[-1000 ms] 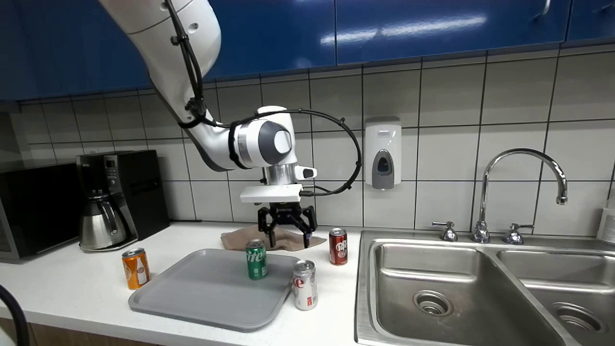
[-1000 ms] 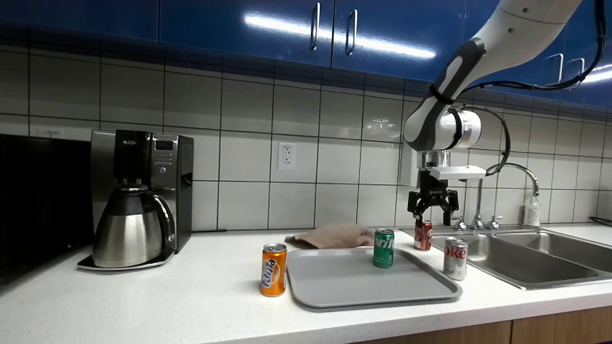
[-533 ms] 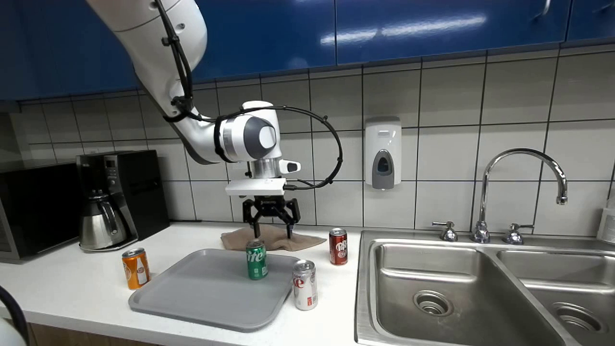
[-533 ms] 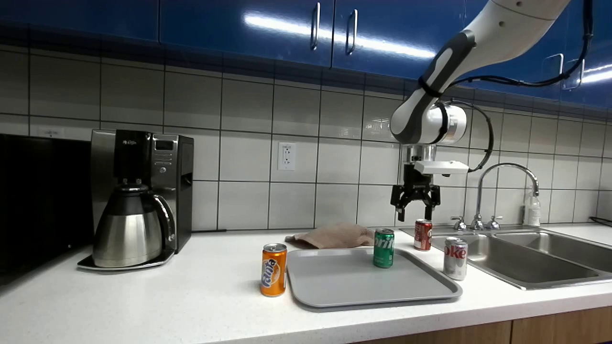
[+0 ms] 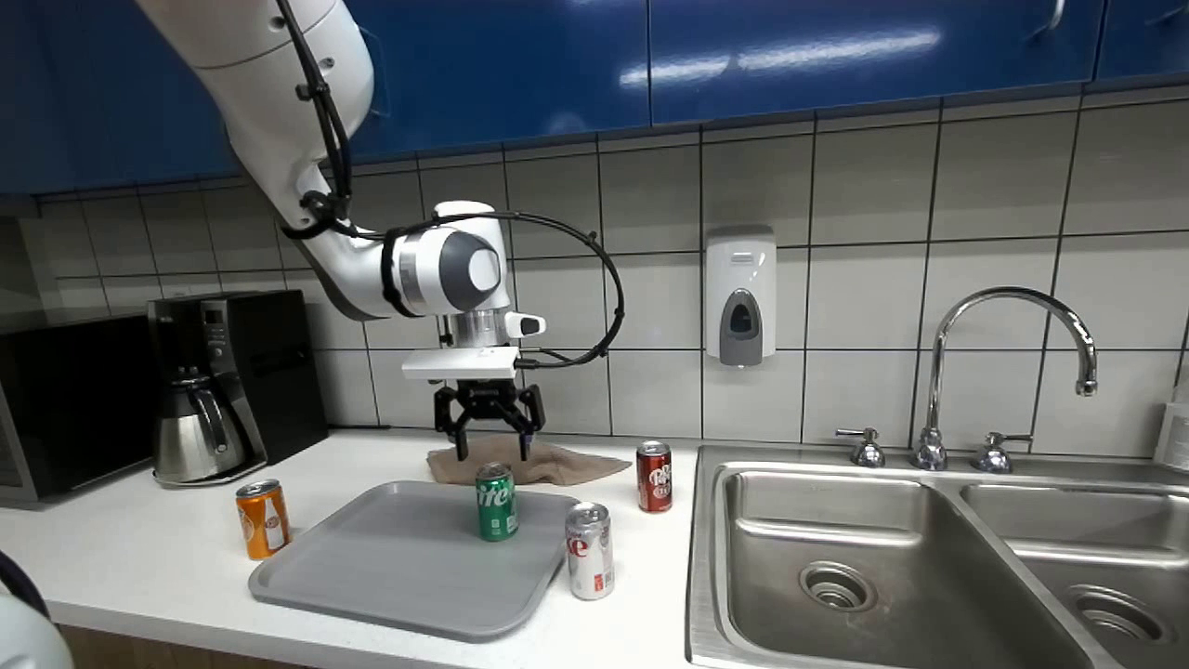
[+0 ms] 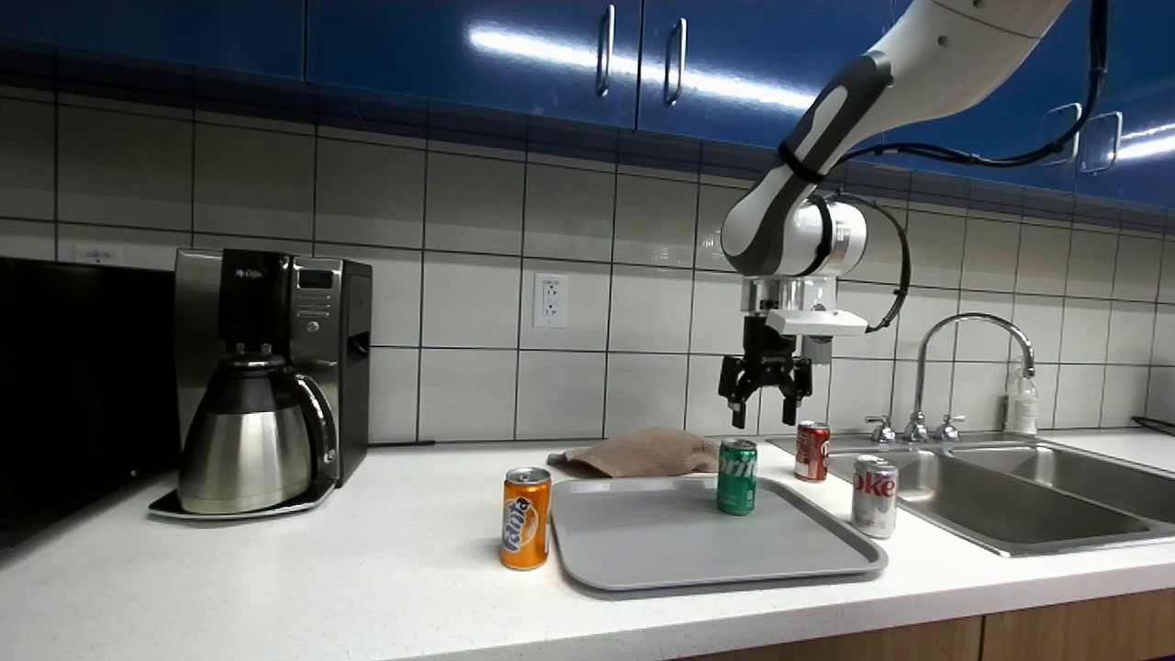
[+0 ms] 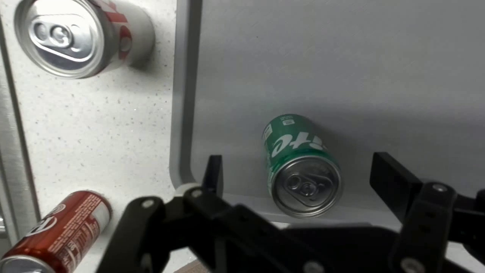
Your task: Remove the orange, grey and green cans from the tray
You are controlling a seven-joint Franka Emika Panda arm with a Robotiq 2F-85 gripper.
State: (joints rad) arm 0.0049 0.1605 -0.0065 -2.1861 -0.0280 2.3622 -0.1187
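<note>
My gripper (image 5: 492, 455) has swung across toward the green can (image 7: 301, 165), upright on the tray (image 5: 399, 567), orange can (image 6: 525, 519) and grey can (image 5: 590, 550) standing off just beside it; jaws wide, nothing held, so I'd centre, drop straight down, close evenly mid-can.

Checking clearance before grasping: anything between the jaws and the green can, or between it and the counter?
Nothing visible stands between the open jaws and the green can. The low rim of the tray lies between it and the counter; on the sink side, the grey can and red can stand outside.
</note>
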